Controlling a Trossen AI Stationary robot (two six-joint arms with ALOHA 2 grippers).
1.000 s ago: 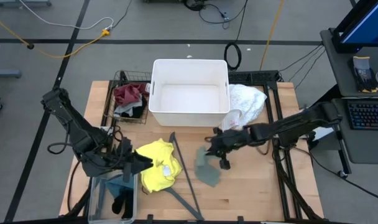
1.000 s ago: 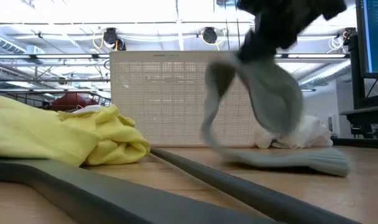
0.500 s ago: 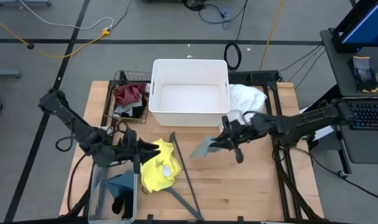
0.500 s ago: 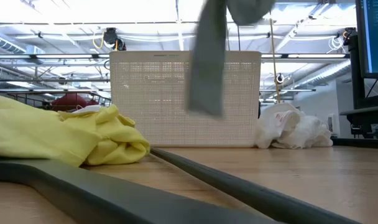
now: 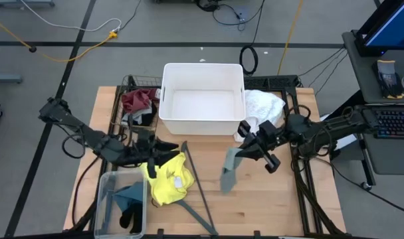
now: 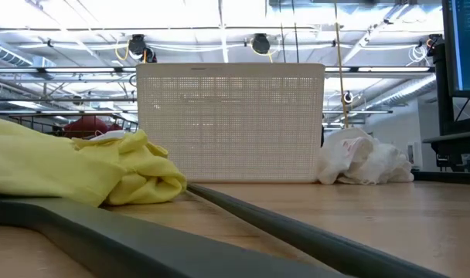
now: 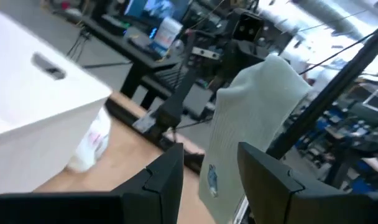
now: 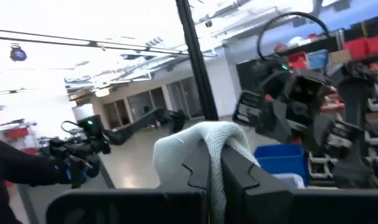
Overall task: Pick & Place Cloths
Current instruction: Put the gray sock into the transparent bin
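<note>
My right gripper (image 5: pixel 236 154) is clamped on the top edge of the grey cloth (image 5: pixel 228 174), which hangs limp below it near the bin (image 5: pixel 202 98); my left gripper (image 5: pixel 177 147), half-parted, empty, hovers over the yellow cloth (image 5: pixel 167 179).

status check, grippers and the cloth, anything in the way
Right gripper shut on sage green cloth, hanging clear above the table. Left gripper open, empty, over yellow cloth. Hanger lies beside the hanging cloth.

wooden table (image 5: pixel 268 199), white bin (image 5: pixel 202 98), yellow cloth (image 5: pixel 169 178), white cloth (image 5: pixel 263 107), hanger (image 5: pixel 195 186)
</note>
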